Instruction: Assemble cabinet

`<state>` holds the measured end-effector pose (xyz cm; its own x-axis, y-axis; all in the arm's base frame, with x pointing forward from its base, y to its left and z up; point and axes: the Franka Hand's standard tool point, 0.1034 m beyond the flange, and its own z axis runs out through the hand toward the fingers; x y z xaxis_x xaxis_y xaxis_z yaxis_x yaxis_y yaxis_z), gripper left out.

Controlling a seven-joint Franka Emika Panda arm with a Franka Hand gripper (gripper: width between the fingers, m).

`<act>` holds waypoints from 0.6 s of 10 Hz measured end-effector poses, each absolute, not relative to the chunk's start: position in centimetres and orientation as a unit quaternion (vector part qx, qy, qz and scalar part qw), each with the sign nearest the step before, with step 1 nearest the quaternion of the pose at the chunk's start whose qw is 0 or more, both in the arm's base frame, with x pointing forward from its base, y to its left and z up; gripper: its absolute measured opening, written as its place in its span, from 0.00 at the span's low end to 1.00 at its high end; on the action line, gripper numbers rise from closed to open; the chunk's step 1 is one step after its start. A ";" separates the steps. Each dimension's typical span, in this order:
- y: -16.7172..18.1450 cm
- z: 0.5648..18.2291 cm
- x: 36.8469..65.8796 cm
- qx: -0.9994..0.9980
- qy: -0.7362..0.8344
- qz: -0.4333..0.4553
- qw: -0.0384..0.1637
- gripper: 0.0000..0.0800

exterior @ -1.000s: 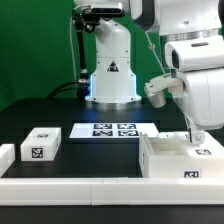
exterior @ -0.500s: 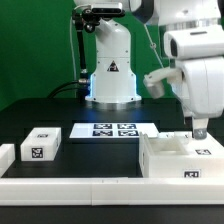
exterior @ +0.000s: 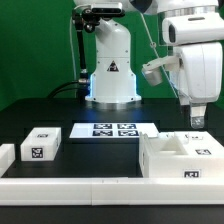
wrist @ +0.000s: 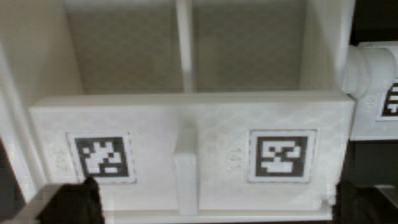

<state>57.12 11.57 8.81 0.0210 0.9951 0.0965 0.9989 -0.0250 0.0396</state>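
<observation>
Marker board flat on tbl — white rail nr front.

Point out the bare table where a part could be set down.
Bare table lies between the marker board, the small white block, the front rail and the cabinet. More lies behind the block. Crowded at the exterior view's right, where the fingers hang over the cabinet.
</observation>
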 end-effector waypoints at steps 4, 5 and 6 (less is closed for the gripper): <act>9.8 7.5 50.1 -0.705 -0.707 -0.055 0.006 0.81; 9.9 7.6 50.4 -0.710 -0.703 -0.053 0.008 0.81; 9.9 7.6 50.5 -0.710 -0.702 -0.055 0.007 0.81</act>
<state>50.52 9.90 7.64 0.0072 0.9962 0.0872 0.9977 -0.0130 0.0668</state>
